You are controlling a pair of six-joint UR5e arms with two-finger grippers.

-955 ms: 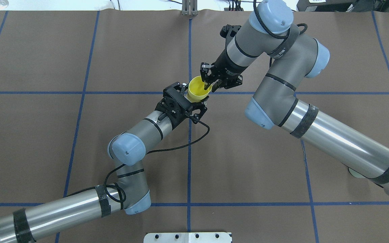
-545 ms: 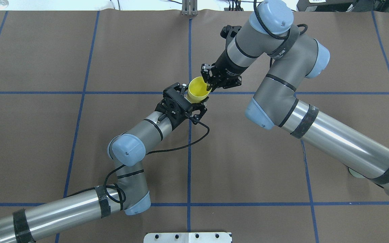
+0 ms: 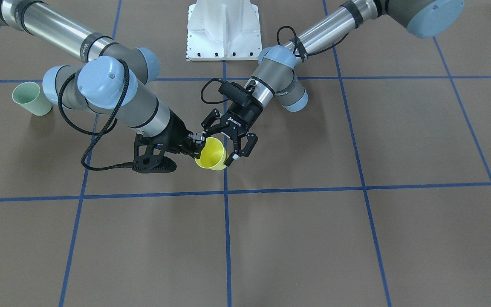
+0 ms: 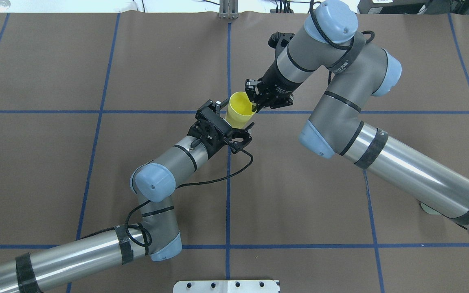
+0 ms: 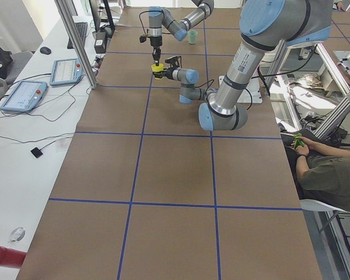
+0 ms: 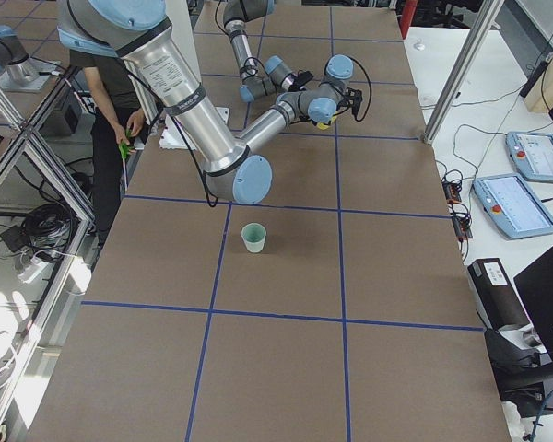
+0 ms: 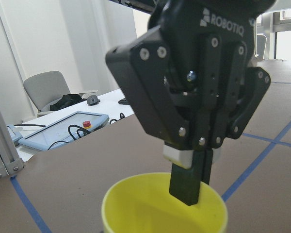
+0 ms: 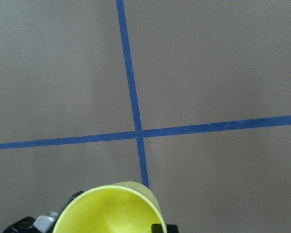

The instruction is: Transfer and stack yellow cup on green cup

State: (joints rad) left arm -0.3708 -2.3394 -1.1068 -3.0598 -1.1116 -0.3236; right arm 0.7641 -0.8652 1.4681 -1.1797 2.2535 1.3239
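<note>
Brown table (image 4: 55, 162): right claw (image 4: 254, 106) pinches yellow cup (image 4: 237, 110) rim; left claw (image 4: 234, 122) spread around it.

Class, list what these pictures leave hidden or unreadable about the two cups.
- green cup: in the overhead view, mostly hidden under the right arm.
- yellow cup: in both wrist views, its base is cut off by the bottom edge.
- right gripper: in both side views, its hold on the rim is too small to read.
</note>
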